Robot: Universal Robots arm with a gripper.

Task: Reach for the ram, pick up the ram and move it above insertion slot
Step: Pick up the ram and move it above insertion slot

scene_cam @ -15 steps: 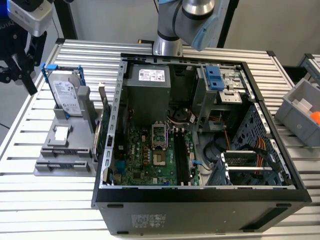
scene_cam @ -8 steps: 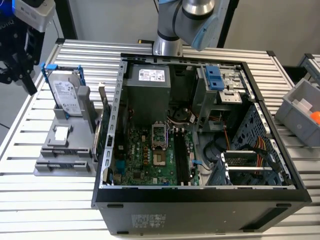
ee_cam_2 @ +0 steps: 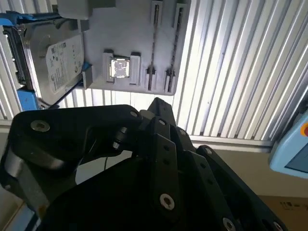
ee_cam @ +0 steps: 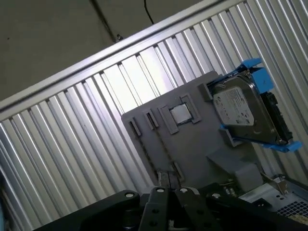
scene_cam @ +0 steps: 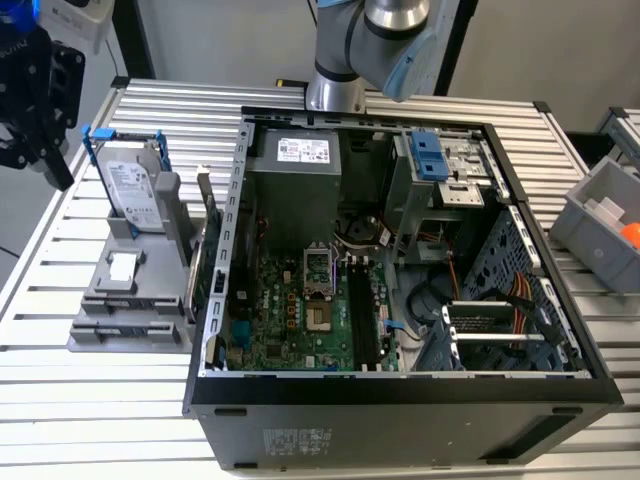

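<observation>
Two thin sticks, which I take for the ram [scene_cam: 207, 240], stand on edge in the long narrow holders at the front of the grey fixture [scene_cam: 105, 335]. The black gripper [scene_cam: 35, 150] hangs at the exterior view's far left, above and behind the fixture and well apart from the ram. Both wrist views look past the gripper [ee_cam_2: 156, 103] [ee_cam: 171, 190] down onto the fixture [ee_cam_2: 125, 29] [ee_cam: 192, 149]. Long dark insertion slots [scene_cam: 362, 315] lie on the motherboard beside the processor socket [scene_cam: 318, 275].
On the fixture are a hard drive [scene_cam: 135, 185] in a blue caddy and a small square chip [scene_cam: 122, 266]. The open computer case [scene_cam: 400, 400] fills the table's middle. A grey bin [scene_cam: 605, 225] stands at the exterior view's right. The tabletop is ribbed metal.
</observation>
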